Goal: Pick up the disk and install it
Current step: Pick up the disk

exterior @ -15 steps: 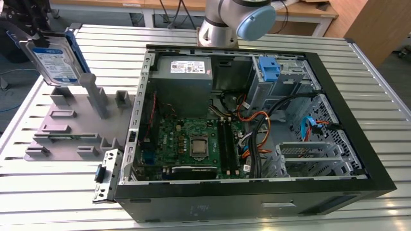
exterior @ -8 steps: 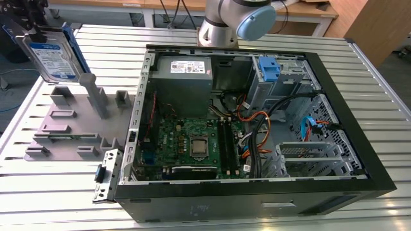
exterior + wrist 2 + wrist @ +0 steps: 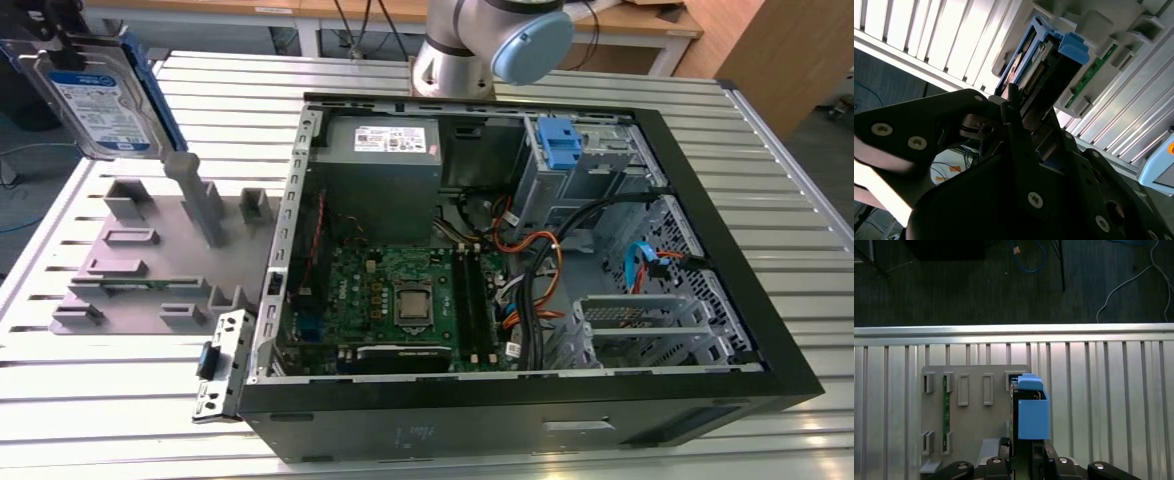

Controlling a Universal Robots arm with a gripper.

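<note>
While gripper (image 3: 1026, 454) clamps disk (image 3: 94, 100) by one edge, it hangs upright above grey fixture tray (image 3: 160, 268), clear of slots, prob. to avoid snagging; open PC case (image 3: 467, 420) sits alongside.

arm (image 3: 497, 42): extended to exterior view's left | claw (image 3: 64, 52): high, fingers clamped on the disk (image 3: 96, 105)

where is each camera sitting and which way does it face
Exterior view: high up, facing down on the open computer case; the arm shows beyond it.
First wrist view: at the wrist, facing down past the gripper onto the table.
Second wrist view: at the wrist, facing along the gripper toward the grey fixture.
All three share the disk.
</note>
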